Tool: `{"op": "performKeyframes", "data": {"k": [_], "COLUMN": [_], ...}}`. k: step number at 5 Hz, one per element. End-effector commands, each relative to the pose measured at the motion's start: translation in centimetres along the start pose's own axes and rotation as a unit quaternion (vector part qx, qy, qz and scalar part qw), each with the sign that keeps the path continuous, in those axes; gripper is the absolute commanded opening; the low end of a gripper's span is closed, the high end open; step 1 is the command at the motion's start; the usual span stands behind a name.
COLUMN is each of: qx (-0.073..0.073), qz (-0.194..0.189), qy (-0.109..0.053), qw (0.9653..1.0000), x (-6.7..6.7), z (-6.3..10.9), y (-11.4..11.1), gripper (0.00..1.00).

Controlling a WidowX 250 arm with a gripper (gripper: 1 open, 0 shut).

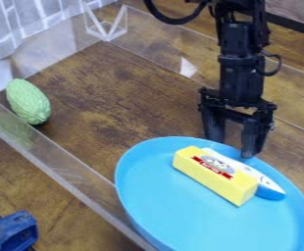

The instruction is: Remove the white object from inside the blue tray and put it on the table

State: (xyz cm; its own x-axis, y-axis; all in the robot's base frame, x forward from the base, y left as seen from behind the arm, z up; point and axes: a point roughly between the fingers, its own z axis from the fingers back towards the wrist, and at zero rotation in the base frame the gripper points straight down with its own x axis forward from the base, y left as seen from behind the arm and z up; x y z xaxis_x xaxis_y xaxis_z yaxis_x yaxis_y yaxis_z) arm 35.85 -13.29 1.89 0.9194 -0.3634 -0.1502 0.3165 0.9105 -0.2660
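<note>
The blue tray (168,211) fills the lower right of the camera view. Inside it lies a yellow block (214,174) with a red-white label. The white object (266,185) with its pale blue tip rests against the block's far long side, near the tray's far rim. My gripper (232,143) hangs upright just beyond the tray's far rim, open, its dark fingers (256,140) spread with nothing between them. It stands a little behind and left of the white object. The table (116,108) is dark brown wood grain.
A green bumpy object (27,101) lies at the left beside a clear acrylic panel (63,157) along the table's front edge. More clear panels (109,20) stand at the back. Something blue (8,233) shows at the bottom left, outside the panel.
</note>
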Motion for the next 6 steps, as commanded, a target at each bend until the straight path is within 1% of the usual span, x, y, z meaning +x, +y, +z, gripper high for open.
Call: {"op": "performKeyframes", "data": {"k": [1, 2, 4, 6], "qx": [-0.005, -0.014, -0.008, -0.013], "qz": [0.031, 0.074, 0.051, 0.070], "qy": [0.038, 0.033, 0.056, 0.066], "qw": [0.9988, 0.9966, 0.9971, 0.9953], "x": [-1.2, -0.9, -0.3, -1.5], "z": [-2.1, -2.1, -2.3, -1.9], "y": [-1.3, -1.4, -2.3, -0.7], "gripper": [1.00, 1.00, 1.00, 1.00]}}
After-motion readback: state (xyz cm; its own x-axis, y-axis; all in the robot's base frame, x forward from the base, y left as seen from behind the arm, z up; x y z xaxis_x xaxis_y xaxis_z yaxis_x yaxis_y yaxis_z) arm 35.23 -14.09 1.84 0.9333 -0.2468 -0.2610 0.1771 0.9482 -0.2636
